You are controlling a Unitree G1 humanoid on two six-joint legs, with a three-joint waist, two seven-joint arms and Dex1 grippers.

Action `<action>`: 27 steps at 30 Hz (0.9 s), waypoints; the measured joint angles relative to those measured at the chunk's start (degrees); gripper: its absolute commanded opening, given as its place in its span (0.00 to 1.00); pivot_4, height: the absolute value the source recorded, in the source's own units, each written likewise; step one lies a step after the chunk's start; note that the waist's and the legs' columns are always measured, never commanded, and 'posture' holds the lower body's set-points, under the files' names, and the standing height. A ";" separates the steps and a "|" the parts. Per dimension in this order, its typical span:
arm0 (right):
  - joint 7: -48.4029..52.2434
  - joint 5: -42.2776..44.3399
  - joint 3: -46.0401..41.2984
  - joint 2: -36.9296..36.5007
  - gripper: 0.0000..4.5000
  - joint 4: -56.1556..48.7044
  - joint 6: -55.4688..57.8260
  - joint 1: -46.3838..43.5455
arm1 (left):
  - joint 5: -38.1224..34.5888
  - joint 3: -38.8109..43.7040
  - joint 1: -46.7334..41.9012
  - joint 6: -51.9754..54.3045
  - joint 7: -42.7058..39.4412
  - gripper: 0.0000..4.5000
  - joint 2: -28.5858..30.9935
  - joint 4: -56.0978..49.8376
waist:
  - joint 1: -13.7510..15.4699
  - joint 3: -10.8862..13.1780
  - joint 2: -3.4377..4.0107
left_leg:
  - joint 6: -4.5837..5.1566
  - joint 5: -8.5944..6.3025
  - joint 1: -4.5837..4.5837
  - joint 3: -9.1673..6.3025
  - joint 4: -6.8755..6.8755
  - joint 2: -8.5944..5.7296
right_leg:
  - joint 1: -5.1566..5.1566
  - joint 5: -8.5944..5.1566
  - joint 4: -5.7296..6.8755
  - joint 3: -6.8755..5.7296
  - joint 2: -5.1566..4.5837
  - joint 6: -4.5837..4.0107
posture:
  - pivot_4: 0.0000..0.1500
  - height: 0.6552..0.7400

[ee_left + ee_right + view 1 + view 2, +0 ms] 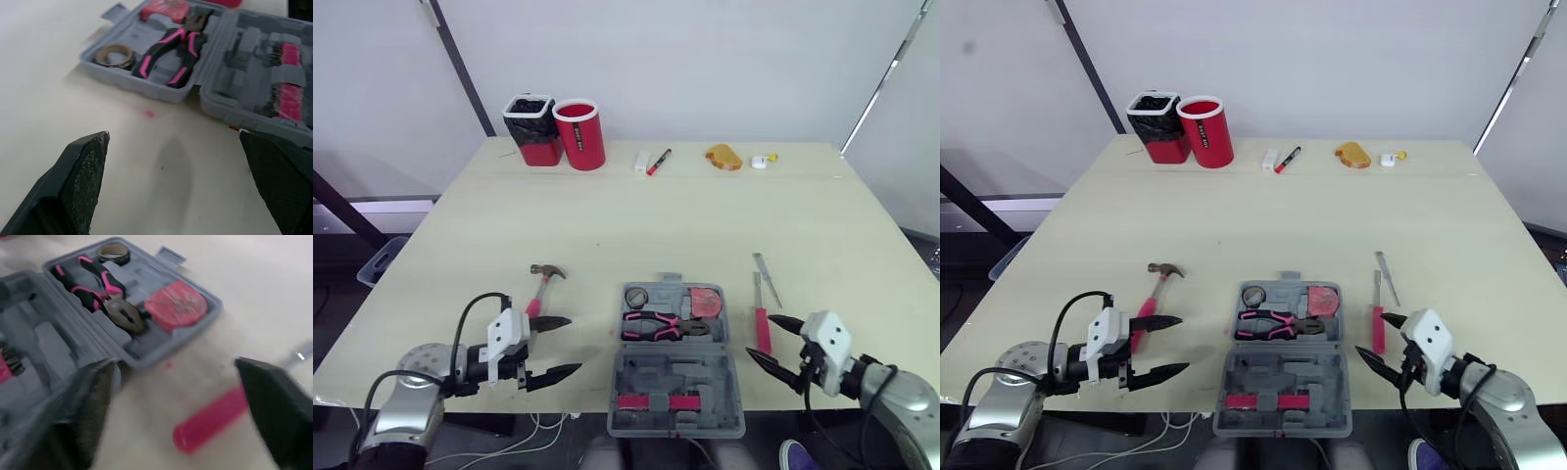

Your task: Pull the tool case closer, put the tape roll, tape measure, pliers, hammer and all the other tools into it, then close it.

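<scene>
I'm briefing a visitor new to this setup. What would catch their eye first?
The open grey tool case at the near edge of the table, with pink-handled pliers, a tape roll and a red tape measure already in it. A hammer lies to its left and a red-handled screwdriver to its right, with the left gripper and right gripper open on either side.

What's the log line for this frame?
tool case open | pliers, tape roll, tape measure inside | hammer, screwdriver outside | left gripper open | right gripper open
</scene>
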 measured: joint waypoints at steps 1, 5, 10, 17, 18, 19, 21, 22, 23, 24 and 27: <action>1.02 -0.87 1.58 -1.35 0.49 1.09 0.33 -1.58 | 0.46 -1.43 -1.58 0.13 -0.04 0.72 -0.14 1.44 | 0.01 0.00 0.00 | 0.00 0.00 0.00 0.00 0.00 0.01 | 0.00 0.00 0.00 0.00 0.01 0.00 | 1.00 1.00; 2.75 -2.39 4.71 -2.13 0.13 4.46 1.42 -5.36 | 2.40 -4.71 -4.84 1.30 -0.19 0.36 -0.43 3.88 | 0.08 0.01 -0.01 | 0.00 0.00 -0.01 -0.02 0.03 0.00 | 0.01 0.01 0.02 0.00 0.04 0.01 | 1.00 1.00; 5.50 -5.89 9.49 -4.13 0.00 8.01 1.57 -9.79 | 3.91 -8.04 -8.70 2.51 -1.17 0.01 -0.90 7.34 | 0.02 0.01 -0.01 | 0.01 0.01 0.01 0.00 0.06 0.00 | 0.00 0.01 0.10 0.03 0.07 0.01 | 1.00 1.00; 7.94 -10.79 15.27 -4.88 0.00 11.81 1.73 -14.00 | 6.73 -12.69 -13.18 3.67 -2.55 0.01 -2.45 10.74 | 0.05 0.01 -0.01 | 0.01 0.01 -0.02 -0.03 0.23 0.01 | -0.02 0.01 0.26 0.03 0.11 0.01 | 1.00 1.00; 8.04 -11.37 15.57 -4.86 0.00 12.33 1.70 -14.72 | 6.86 -13.15 -13.90 3.99 -2.61 0.01 -2.97 11.11 | 0.05 0.01 -0.01 | 0.01 0.00 -0.03 -0.04 0.30 0.02 | -0.01 0.01 0.30 0.03 0.12 0.01 | 1.00 1.00; 8.11 -11.60 15.58 -4.86 0.00 12.42 1.59 -14.96 | 6.87 -13.24 -14.01 4.20 -2.68 0.01 -3.14 11.19 | 0.04 0.01 -0.01 | 0.01 0.00 -0.03 -0.04 0.31 0.02 | -0.01 0.01 0.30 0.03 0.12 0.01 | 1.00 1.00; 8.29 -12.05 15.83 -4.86 0.00 12.82 1.23 -15.03 | 6.92 -13.49 -14.11 4.47 -2.99 0.01 -3.14 11.30 | 0.01 0.01 -0.01 | 0.01 0.00 -0.03 -0.04 0.32 0.02 | -0.01 0.01 0.30 0.03 0.12 0.01 | 1.00 1.00; 8.36 -12.23 16.29 -4.82 0.00 12.98 1.15 -15.10 | 6.95 -13.64 -14.16 4.64 -3.06 0.01 -3.14 11.33 | 0.02 0.01 -0.01 | 0.01 0.00 -0.03 -0.04 0.32 0.02 | -0.01 0.01 0.31 0.03 0.12 0.01 | 1.00 1.00; 8.50 -12.62 16.93 -4.62 0.00 13.32 1.07 -15.27 | 7.16 -14.20 -14.47 4.88 -3.09 0.01 -3.21 11.40 | 0.04 0.01 -0.01 | 0.01 0.00 -0.04 -0.04 0.33 0.02 | -0.01 0.01 0.31 0.03 0.12 0.01 | 1.00 1.00; 8.51 -13.13 17.15 -4.31 0.00 13.60 0.85 -15.51 | 7.44 -14.71 -14.81 5.26 -3.15 0.01 -3.41 11.61 | 0.05 0.01 -0.01 | 0.01 0.00 -0.05 -0.04 0.35 0.02 | -0.01 0.01 0.31 0.03 0.12 0.01 | 1.00 1.00; 8.45 -13.68 17.21 -3.85 0.00 14.00 0.70 -16.08 | 7.45 -14.98 -15.83 6.25 -3.19 0.01 -4.02 12.46 | 0.06 0.01 -0.01 | 0.01 0.00 -0.07 -0.06 0.40 0.02 | -0.01 0.02 0.33 0.01 0.12 0.02 | 1.00 1.00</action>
